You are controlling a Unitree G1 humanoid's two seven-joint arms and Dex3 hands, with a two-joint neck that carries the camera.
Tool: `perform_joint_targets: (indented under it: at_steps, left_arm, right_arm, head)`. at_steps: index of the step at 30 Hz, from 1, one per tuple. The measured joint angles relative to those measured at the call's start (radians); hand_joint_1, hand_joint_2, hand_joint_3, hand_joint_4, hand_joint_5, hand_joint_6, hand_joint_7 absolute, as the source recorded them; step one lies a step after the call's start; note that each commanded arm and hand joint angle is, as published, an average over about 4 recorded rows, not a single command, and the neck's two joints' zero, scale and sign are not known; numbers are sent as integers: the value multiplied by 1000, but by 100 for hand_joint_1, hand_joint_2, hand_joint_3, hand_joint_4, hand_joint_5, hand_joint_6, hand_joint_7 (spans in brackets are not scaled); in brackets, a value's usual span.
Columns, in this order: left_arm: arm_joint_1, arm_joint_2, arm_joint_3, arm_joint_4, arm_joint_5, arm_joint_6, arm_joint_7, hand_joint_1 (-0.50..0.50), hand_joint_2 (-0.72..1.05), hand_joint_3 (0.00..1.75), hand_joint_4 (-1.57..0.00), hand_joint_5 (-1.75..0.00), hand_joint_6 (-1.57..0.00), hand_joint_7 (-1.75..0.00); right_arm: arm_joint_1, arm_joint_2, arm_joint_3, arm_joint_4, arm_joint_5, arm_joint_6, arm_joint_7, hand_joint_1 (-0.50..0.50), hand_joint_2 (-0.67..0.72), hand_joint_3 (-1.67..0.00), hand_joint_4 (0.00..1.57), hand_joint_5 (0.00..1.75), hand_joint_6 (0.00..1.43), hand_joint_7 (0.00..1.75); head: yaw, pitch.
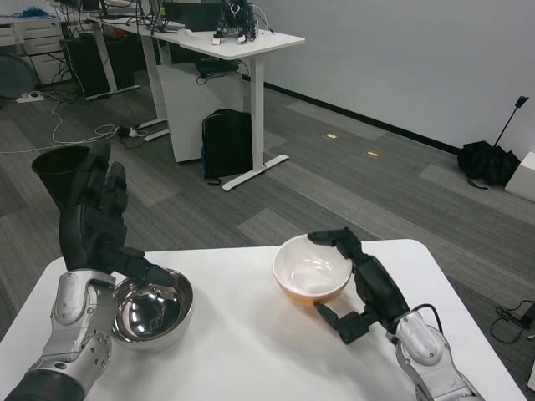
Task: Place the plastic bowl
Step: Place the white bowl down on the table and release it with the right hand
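Observation:
The plastic bowl (pixel 311 269), white inside and orange outside, is tilted toward me just above the white table (pixel 251 351), right of centre. My right hand (pixel 361 286) grips its right rim, with fingers over the top edge and others curled under its base. My left hand (pixel 94 221) is raised at the left with its fingers spread upward, and its thumb reaches toward the rim of a shiny metal bowl (pixel 153 307) standing on the table. It holds nothing.
Beyond the table's far edge lies grey carpet with a black bin (pixel 60 174), a black backpack (pixel 226 142) and a white desk (pixel 219 42). A folded black umbrella (pixel 489 159) leans at the far right wall.

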Motion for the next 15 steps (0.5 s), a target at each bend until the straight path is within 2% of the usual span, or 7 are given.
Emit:
perform_joint_targets:
  at_steps: [2,6,9,10,13,15]
  left_arm:
    - [0,0,0,0,0,0,0,-39,-53,2,-34,0,-34,0]
    - [0,0,0,0,0,0,0,-39,-53,0,-34,0,-34,0]
    - [0,0,0,0,0,0,0,-39,-48,0,-34,0,-34,0]
    - [0,0,0,0,0,0,0,-39,-46,0,-34,0,-34,0]
    - [0,0,0,0,-1,0,0,-39,-50,0,-34,0,-34,0]
    - [0,0,0,1,-1,0,0,-39,-55,0,-34,0,-34,0]
  right_arm:
    - [13,0,0,-1,-25,7,1,-42,-49,-159,157,97,137,99]
    - [18,0,0,-1,-56,20,8,-44,-48,-159,157,97,137,105]
    - [22,0,1,-1,-60,29,16,-46,-45,-159,157,97,137,119]
    - [24,0,1,-1,-61,30,17,-46,-41,-159,157,102,136,129]
    - [32,0,1,-1,-61,30,21,-46,-29,-155,153,141,128,159]
    - [33,0,1,-1,-61,30,22,-46,-22,-143,145,155,123,166]
  head:
    - [-5,-22]
    - [-5,-29]
    - [-3,-36]
    - [-3,-39]
    - [-4,-45]
    - [-5,-48]
